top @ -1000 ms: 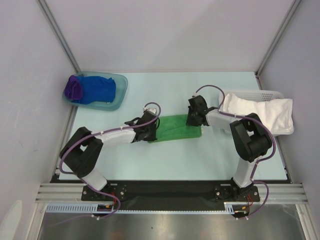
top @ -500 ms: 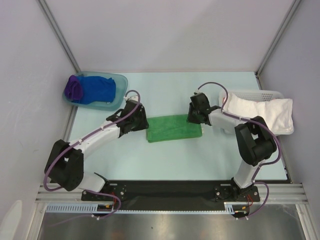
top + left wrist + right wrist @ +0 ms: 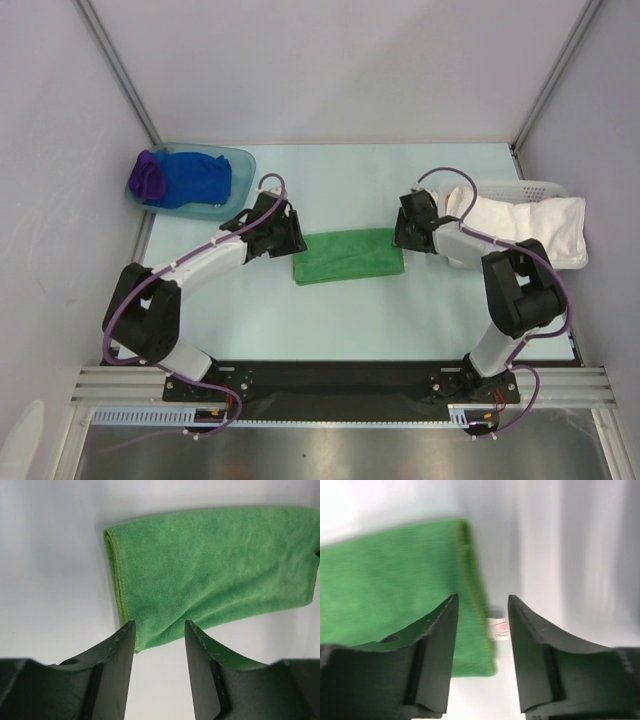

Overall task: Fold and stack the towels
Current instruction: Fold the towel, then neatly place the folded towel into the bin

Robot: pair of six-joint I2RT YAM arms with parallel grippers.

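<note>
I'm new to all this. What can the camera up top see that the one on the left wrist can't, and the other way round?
Only the top view shows the wider table: the teal tub holding the blue towel and purple towel, the white basket with a white cloth over it, and the right gripper at the right end of the green towel. Only the left wrist view shows the stitched hem up close, and the dark fingers of the left gripper apart, gripping nothing. Both show the green towel lying folded flat, with the left gripper at its left end.

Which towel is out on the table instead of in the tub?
The green towel, folded flat on the table; the blue towel and purple towel sit bunched in the teal tub.
</note>
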